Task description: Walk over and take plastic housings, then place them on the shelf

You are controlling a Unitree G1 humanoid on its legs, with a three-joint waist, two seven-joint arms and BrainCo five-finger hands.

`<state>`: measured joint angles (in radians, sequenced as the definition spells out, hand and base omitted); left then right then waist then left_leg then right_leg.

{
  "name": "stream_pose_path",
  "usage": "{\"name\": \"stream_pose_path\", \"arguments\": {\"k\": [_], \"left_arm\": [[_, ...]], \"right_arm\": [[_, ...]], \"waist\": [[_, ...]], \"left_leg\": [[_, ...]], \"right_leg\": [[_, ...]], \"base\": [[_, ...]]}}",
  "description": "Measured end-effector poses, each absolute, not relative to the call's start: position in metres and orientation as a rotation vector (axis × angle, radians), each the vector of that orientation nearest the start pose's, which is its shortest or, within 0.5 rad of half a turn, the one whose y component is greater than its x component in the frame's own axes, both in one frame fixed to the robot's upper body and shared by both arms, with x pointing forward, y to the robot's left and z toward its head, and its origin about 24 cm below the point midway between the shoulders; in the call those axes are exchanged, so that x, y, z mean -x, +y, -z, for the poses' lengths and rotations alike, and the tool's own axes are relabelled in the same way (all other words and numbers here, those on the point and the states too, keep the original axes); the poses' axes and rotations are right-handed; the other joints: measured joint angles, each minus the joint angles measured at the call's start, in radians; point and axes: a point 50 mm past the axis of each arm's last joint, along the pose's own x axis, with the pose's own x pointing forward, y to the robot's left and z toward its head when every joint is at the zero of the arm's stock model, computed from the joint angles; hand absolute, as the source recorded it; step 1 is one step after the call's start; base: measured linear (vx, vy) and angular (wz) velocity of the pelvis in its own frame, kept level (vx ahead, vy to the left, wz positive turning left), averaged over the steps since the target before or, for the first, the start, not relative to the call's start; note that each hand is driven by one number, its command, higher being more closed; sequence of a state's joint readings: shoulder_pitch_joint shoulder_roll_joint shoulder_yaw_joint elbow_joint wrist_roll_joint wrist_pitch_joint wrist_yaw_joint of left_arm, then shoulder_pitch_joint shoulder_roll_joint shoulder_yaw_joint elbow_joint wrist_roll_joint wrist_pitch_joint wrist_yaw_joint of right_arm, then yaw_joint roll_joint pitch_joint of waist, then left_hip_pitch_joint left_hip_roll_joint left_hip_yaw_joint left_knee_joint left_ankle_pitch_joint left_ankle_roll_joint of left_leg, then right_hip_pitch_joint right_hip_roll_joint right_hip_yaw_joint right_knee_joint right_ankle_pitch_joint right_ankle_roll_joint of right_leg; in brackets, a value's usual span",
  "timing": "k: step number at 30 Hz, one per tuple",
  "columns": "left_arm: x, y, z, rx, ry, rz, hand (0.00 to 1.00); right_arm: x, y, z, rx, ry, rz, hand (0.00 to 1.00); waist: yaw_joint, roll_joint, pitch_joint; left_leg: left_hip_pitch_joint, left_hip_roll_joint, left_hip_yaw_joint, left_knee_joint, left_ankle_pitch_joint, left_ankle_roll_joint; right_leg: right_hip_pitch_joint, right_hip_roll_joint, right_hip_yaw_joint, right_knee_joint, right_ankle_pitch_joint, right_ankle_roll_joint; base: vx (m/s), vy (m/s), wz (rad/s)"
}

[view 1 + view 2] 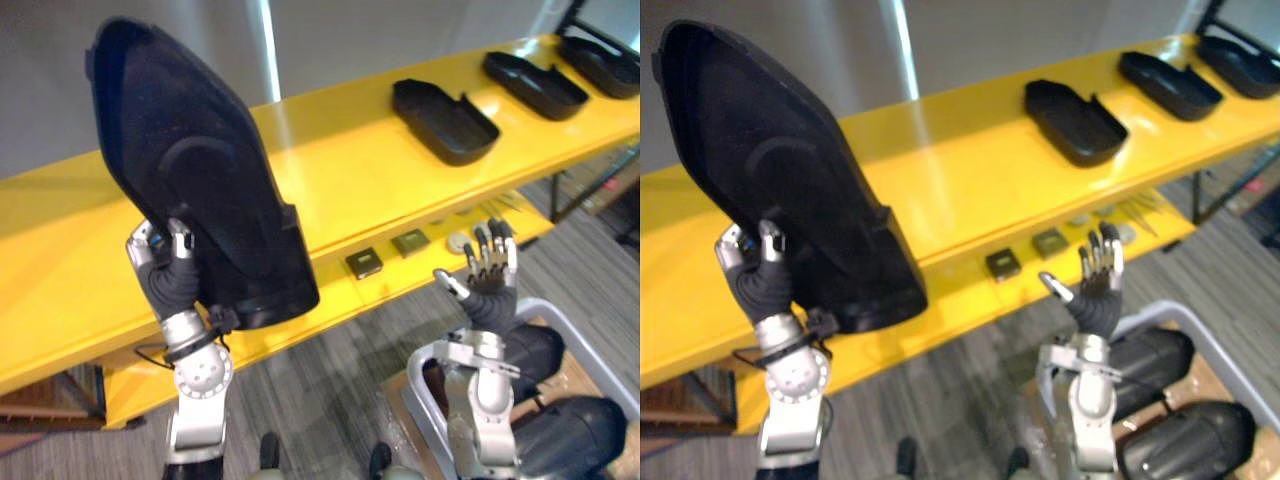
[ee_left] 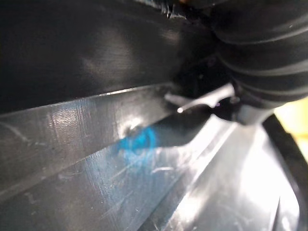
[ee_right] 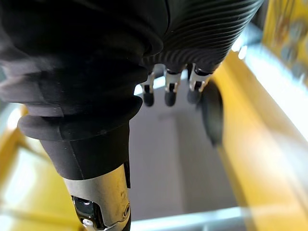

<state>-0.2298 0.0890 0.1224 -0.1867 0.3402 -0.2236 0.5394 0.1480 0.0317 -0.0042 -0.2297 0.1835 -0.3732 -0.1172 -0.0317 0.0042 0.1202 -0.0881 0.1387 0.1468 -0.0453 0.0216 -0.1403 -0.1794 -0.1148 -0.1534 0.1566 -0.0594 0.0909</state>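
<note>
Left hand (image 1: 165, 265) clenches black plastic housing (image 1: 190, 170) by its lower edge, held tilted up before the yellow shelf (image 1: 340, 170). Right hand (image 1: 487, 275) is raised, fingers spread, empty. Three more housings (image 1: 445, 120) lie on the shelf top. Dark shapes in the grey bin (image 1: 585, 340) are probably housings too.

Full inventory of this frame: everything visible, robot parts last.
Upper shelf: one, yellow, across the view.
Lower shelf: one, yellow, beneath it.
Housings on shelf: three, black, upper shelf, right part.
Held housing: one, black, raised before the upper shelf's left part.
Square parts: two, dark, lower shelf.
Bin: one, grey, lower right.
Housings in bin: at least two, black.
Left hand: curled on held housing.
Right hand: open, raised before the lower shelf.
</note>
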Motion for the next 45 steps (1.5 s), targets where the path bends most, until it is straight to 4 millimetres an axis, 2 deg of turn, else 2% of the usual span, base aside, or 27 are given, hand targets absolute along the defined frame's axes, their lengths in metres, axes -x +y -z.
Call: {"name": "stream_pose_path", "arguments": {"k": [3, 6, 9, 13, 15, 17, 21, 23, 25, 27, 29, 31, 34, 38, 41, 45], "left_arm": [[-0.301, 0.203, -0.194, -0.266, -0.719, -0.594, 1.0], [-0.349, 0.219, -0.237, -0.249, -0.663, -0.611, 1.0], [-0.374, 0.225, -0.261, -0.283, -0.612, -0.617, 1.0], [-0.397, 0.24, -0.28, -0.324, -0.479, -0.634, 1.0], [-0.399, 0.25, -0.294, -0.304, -0.454, -0.654, 1.0], [-0.397, 0.262, -0.299, -0.295, -0.429, -0.682, 1.0], [-0.398, 0.263, -0.305, -0.293, -0.415, -0.682, 1.0], [-0.399, 0.258, -0.312, -0.31, -0.432, -0.667, 1.0], [-0.4, 0.249, -0.323, -0.32, -0.461, -0.643, 1.0], [-0.399, 0.245, -0.335, -0.308, -0.489, -0.634, 1.0], [-0.398, 0.243, -0.342, -0.31, -0.5, -0.638, 1.0], [-0.399, 0.244, -0.34, -0.315, -0.478, -0.642, 1.0], [-0.401, 0.248, -0.334, -0.35, -0.429, -0.659, 1.0], [-0.4, 0.254, -0.333, -0.371, -0.408, -0.657, 1.0], [-0.399, 0.262, -0.334, -0.414, -0.389, -0.647, 1.0], [-0.402, 0.264, -0.324, -0.427, -0.325, -0.594, 1.0]], "right_arm": [[-0.206, -0.165, -0.085, -0.217, -0.407, 0.17, 0.0], [-0.193, -0.158, -0.076, -0.219, -0.348, 0.122, 0.0], [-0.19, -0.146, -0.071, -0.219, -0.316, 0.038, 0.0], [-0.191, -0.131, -0.074, -0.247, -0.319, -0.073, 0.0], [-0.193, -0.124, -0.077, -0.266, -0.333, -0.113, 0.0], [-0.195, -0.115, -0.079, -0.297, -0.339, -0.165, 0.0], [-0.196, -0.094, -0.087, -0.327, -0.361, -0.319, 0.0], [-0.201, -0.081, -0.098, -0.348, -0.406, -0.413, 0.0], [-0.205, -0.072, -0.107, -0.355, -0.445, -0.469, 0.0], [-0.209, -0.062, -0.118, -0.352, -0.492, -0.533, 0.0], [-0.209, -0.052, -0.126, -0.356, -0.519, -0.588, 0.0], [-0.207, -0.044, -0.127, -0.363, -0.519, -0.627, 0.0], [-0.205, -0.039, -0.128, -0.366, -0.522, -0.656, 0.0], [-0.208, -0.037, -0.13, -0.362, -0.53, -0.667, 0.0], [-0.207, -0.034, -0.131, -0.379, -0.524, -0.685, 0.0], [-0.208, -0.032, -0.123, -0.372, -0.491, -0.685, 0.0]], "waist": [[-0.041, -0.001, -0.001], [-0.096, -0.002, -0.001], [-0.102, -0.001, 0.0], [-0.126, -0.003, 0.029], [-0.135, -0.005, 0.067], [-0.137, -0.011, 0.082], [-0.139, -0.012, 0.095], [-0.134, -0.01, 0.113], [-0.124, -0.006, 0.133], [-0.104, -0.002, 0.156], [-0.076, -0.009, 0.191], [-0.07, -0.008, 0.197], [-0.036, -0.008, 0.197], [-0.035, -0.008, 0.197], [-0.035, -0.008, 0.197], [-0.034, -0.012, 0.203]], "left_leg": [[0.0, 0.001, 0.06, -0.01, -0.002, 0.003], [0.0, 0.001, 0.107, -0.015, -0.002, 0.003], [-0.002, 0.007, 0.127, -0.014, -0.002, 0.003], [-0.001, 0.011, 0.128, -0.013, -0.002, 0.003], [-0.001, 0.01, 0.131, -0.012, -0.002, 0.003], [-0.004, 0.011, 0.139, -0.012, -0.002, 0.003], [-0.019, 0.01, 0.12, -0.01, -0.001, 0.004], [-0.034, 0.011, 0.09, 0.001, -0.001, 0.004], [-0.059, 0.009, 0.047, 0.021, 0.001, 0.007], [-0.088, 0.006, 0.002, 0.023, 0.011, 0.011], [-0.093, 0.005, -0.023, 0.022, 0.018, 0.01], [-0.113, 0.001, -0.057, 0.021, 0.028, 0.009], [-0.126, 0.005, -0.069, 0.021, 0.032, 0.01], [-0.129, 0.004, -0.093, 0.021, 0.032, 0.01], [-0.141, 0.005, -0.1, 0.028, 0.033, 0.01], [-0.147, 0.007, -0.103, 0.036, 0.033, 0.01]], "right_leg": [[-0.032, 0.011, 0.057, -0.029, 0.037, 0.002], [-0.059, 0.02, 0.104, -0.039, 0.056, 0.0], [-0.072, 0.027, 0.128, -0.041, 0.06, 0.0], [-0.072, 0.028, 0.129, -0.041, 0.063, -0.005], [-0.073, 0.028, 0.132, -0.041, 0.067, -0.007], [-0.084, 0.03, 0.143, -0.041, 0.07, -0.009], [-0.083, 0.026, 0.125, -0.044, 0.07, -0.009], [-0.07, 0.022, 0.097, -0.044, 0.069, -0.01], [-0.063, 0.018, 0.063, -0.043, 0.067, -0.012], [-0.064, 0.013, 0.023, -0.043, 0.063, -0.016], [-0.064, 0.011, 0.011, -0.023, 0.049, -0.024], [-0.074, 0.004, -0.017, 0.002, 0.03, -0.027], [-0.094, 0.006, -0.019, 0.033, 0.023, -0.037], [-0.099, 0.004, -0.02, 0.064, 0.012, -0.054], [-0.105, 0.004, -0.02, 0.067, 0.01, -0.055], [-0.109, 0.006, -0.015, 0.074, 0.003, -0.05]], "base": [[-0.03, 0.035, -0.65], [0.0, 0.014, -0.44], [0.02, -0.02, -0.24], [0.01, -0.006, -0.02], [-0.01, -0.003, -0.05], [0.0, -0.01, -0.12], [0.03, -0.013, 0.14], [0.02, -0.015, 0.45], [0.0, -0.022, 0.63], [-0.02, -0.016, 0.55], [-0.02, -0.021, 0.43], [-0.01, -0.031, 0.46], [0.02, -0.025, 0.17], [0.02, -0.002, 0.14], [0.0, -0.014, 0.07], [-0.01, -0.028, 0.0]]}}
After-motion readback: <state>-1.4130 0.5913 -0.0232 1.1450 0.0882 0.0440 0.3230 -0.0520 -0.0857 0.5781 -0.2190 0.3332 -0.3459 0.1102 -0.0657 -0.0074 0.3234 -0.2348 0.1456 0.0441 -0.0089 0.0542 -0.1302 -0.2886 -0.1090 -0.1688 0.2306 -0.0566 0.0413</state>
